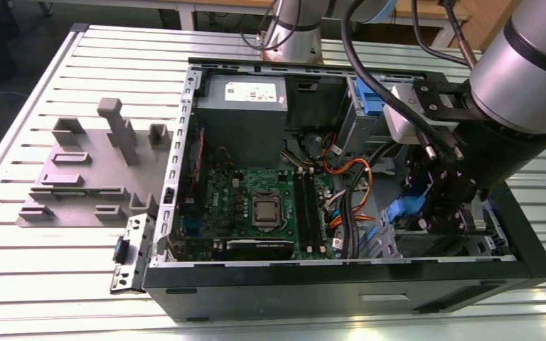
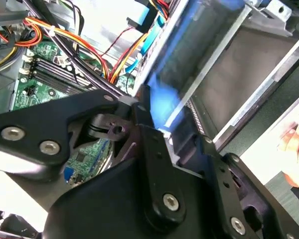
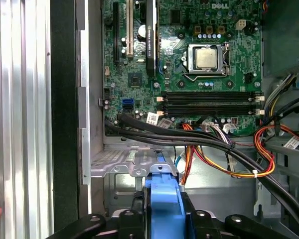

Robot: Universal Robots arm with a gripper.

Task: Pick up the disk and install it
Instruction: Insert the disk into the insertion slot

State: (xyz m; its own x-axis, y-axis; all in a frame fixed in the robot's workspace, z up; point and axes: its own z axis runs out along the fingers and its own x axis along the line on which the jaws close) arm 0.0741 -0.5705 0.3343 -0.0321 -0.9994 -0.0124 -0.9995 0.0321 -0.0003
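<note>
My gripper (image 1: 443, 213) reaches down into the open computer case (image 1: 349, 273) at its front corner on the exterior view's right. It is part open around the disk (image 2: 204, 45), a flat dark slab with blue side rails, on edge. In the first wrist view a blue rail of the disk (image 3: 163, 191) sits between the black fingers (image 3: 139, 206), just above the grey metal drive cage (image 3: 124, 162). In the exterior view a strip of the disk's blue rail (image 1: 404, 213) shows beside the gripper, over the bay.
Black and orange cables (image 3: 214, 144) run across the cage next to the motherboard (image 1: 254, 206). A grey power supply (image 1: 244, 99) fills the case's back. A grey fixture block (image 1: 83, 170) stands on the slatted table. A person's hand (image 2: 294, 139) is near the case.
</note>
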